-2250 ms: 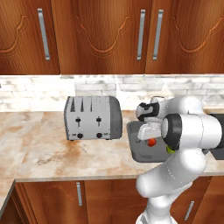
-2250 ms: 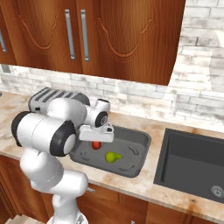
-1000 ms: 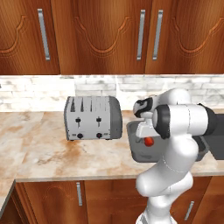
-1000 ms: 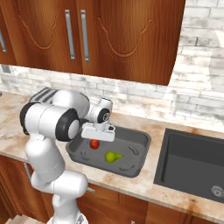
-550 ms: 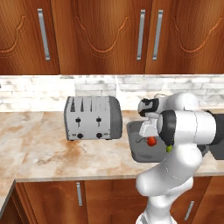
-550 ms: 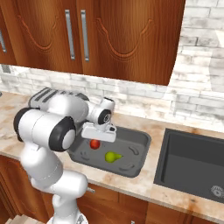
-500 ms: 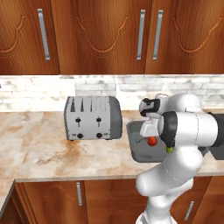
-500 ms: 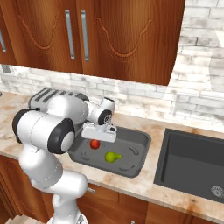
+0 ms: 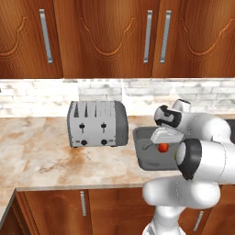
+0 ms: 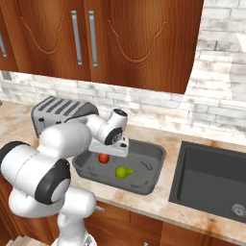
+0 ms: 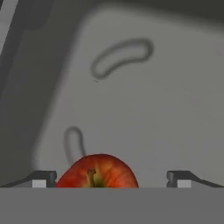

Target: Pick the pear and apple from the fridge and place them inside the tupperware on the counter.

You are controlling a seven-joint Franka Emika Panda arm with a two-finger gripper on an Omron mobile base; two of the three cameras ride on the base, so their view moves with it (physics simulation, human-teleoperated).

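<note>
The red apple [image 11: 98, 171] is still above the floor of the dark grey tupperware [image 11: 153, 109], between the two fingertips [image 11: 43, 177] with a gap on each side. My gripper [image 11: 111, 178] is open and points down into the container. From the right base view the apple [image 10: 103, 158] sits under the gripper [image 10: 109, 150], with the yellow-green pear [image 10: 123, 171] just beside it in the same tupperware [image 10: 154, 153]. In the left base view the apple [image 9: 162, 147] shows below the gripper [image 9: 163, 142], inside the tupperware [image 9: 140, 152] on the counter [image 9: 46, 156]. The fridge is out of view.
A silver toaster [image 9: 96, 124] stands on the counter left of the tupperware, also visible as the toaster [image 10: 57, 113] behind my arm. A black sink [image 10: 211, 178] lies to the right. Brown wall cabinets [image 9: 114, 36] hang above.
The fingers have spread a little wider, leaving the apple loose in the tupperware. The arm's elbow has shifted while the hand stayed over the container.
</note>
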